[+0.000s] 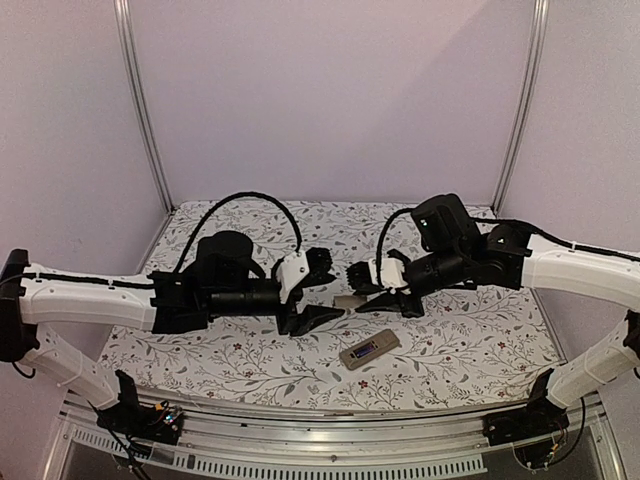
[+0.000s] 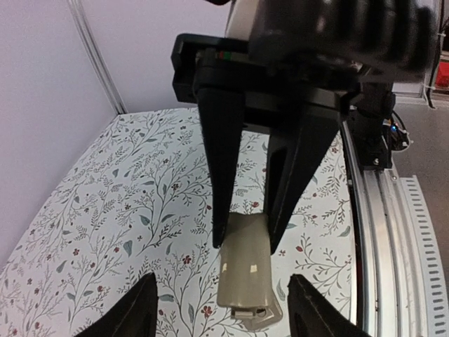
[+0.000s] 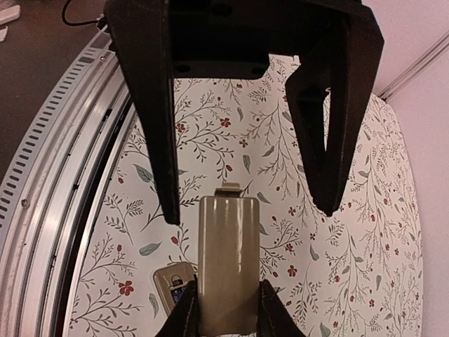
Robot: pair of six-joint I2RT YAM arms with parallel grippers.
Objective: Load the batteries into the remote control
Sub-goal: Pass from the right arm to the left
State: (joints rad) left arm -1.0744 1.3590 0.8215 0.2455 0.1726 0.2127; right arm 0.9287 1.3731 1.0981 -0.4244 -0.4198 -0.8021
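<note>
The remote [image 1: 370, 349] lies flat on the flowered table [image 1: 480, 330] with its back up and its battery bay open; batteries show as blue-purple shapes in the bay. In the air just behind the remote and a little to its left, the right gripper [image 3: 226, 303] is clamped on one end of a tan cover [image 2: 245, 270], which looks like the remote's battery lid. The left gripper [image 2: 222, 276] faces it with its jaws apart, one finger on each side of the cover's free end and touching neither side. The step in hand seems to be passing the cover from right to left. To do it well, the left gripper should come in straight along the cover's length; it should close on the flat long sides, not on the small clip [image 2: 256, 316] at the tip; its hold should be firm before the right one lets go. The cover should be held level, since a dropped cover could land on the remote below. With the back up, the open battery bay faces up, so the remote needs no turning over.
</note>
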